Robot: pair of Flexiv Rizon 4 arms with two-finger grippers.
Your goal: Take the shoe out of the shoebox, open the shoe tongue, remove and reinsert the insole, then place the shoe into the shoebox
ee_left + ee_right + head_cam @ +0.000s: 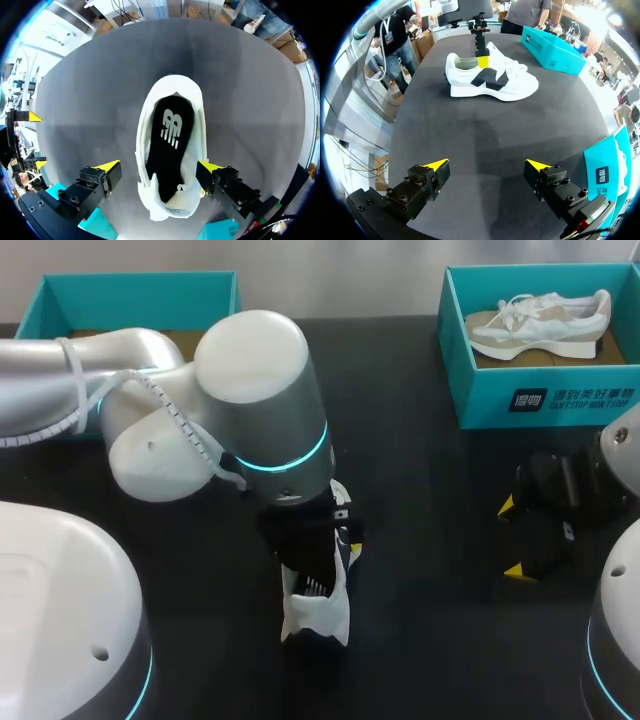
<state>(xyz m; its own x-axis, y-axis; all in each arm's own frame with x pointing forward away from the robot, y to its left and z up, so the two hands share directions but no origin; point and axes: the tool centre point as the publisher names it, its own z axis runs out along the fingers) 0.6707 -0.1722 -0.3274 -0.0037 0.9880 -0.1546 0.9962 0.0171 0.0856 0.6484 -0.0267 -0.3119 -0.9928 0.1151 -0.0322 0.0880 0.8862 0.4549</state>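
Observation:
A white shoe (192, 107) with a black side mark lies on the black table, its black insole (170, 135) showing inside. My left gripper (159, 167) hangs open straight above the shoe's opening, one finger on each side of it; one fingertip is close to the shoe's side, the other stands apart. In the head view the shoe (318, 615) pokes out under the left gripper (320, 550). The right wrist view shows the shoe (490, 80) side-on, well ahead of my right gripper (487, 167), which is open over bare table. The right gripper (510, 538) sits at the table's right.
A teal shoebox (540, 400) at the back right holds a second white and beige shoe (540, 325). Another teal box (60, 300) stands at the back left, partly hidden by my left arm. Bare table lies between the shoe and the right gripper.

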